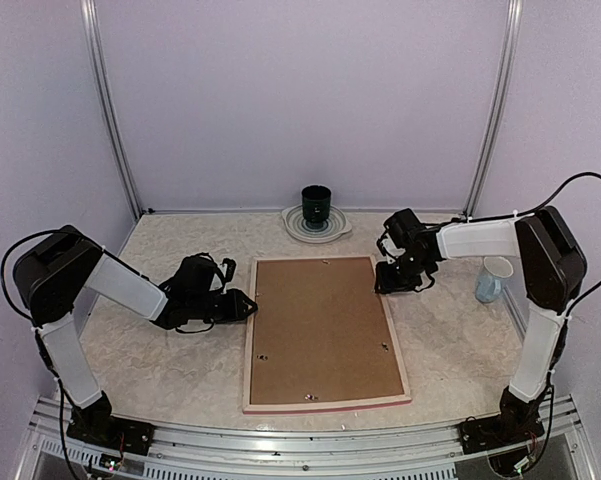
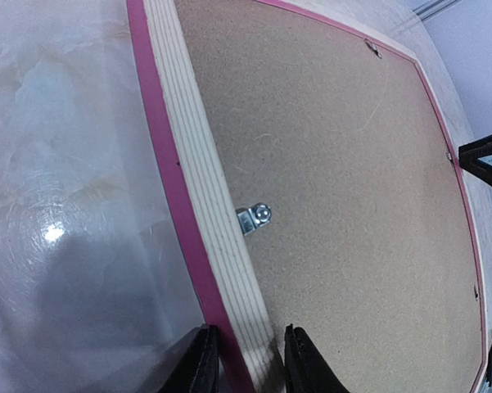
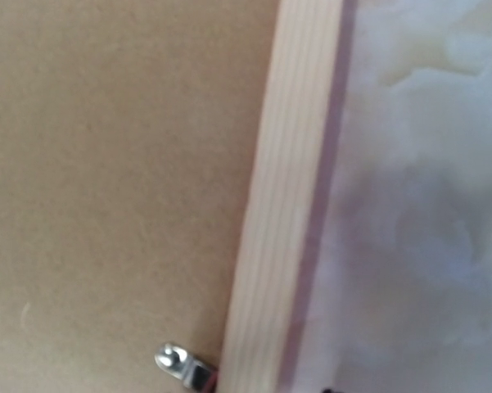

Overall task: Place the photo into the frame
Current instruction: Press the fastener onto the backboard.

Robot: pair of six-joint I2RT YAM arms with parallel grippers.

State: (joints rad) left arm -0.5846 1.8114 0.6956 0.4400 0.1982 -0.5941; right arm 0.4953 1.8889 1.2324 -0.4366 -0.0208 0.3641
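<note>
- Marbled table (image 1: 150,350), frame (image 2: 203,180) lying back-up.
- Left gripper's (image 2: 250,360) open around its left rim.
- Right gripper's (image 1: 388,285) over the opposite rim; I can't tell if it's gripping.

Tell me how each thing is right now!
Frame: lying face down, back up.
Backing board: sitting inside the frame.
Left fingers: open around the frame's left rim.
Right fingers: over the right rim, grip unclear.
Dark cup: upright on plate.
Pale mug: upright.

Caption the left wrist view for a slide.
Left gripper straddles the rim of the face-down frame, brown backing board and a metal clip in view.
</note>
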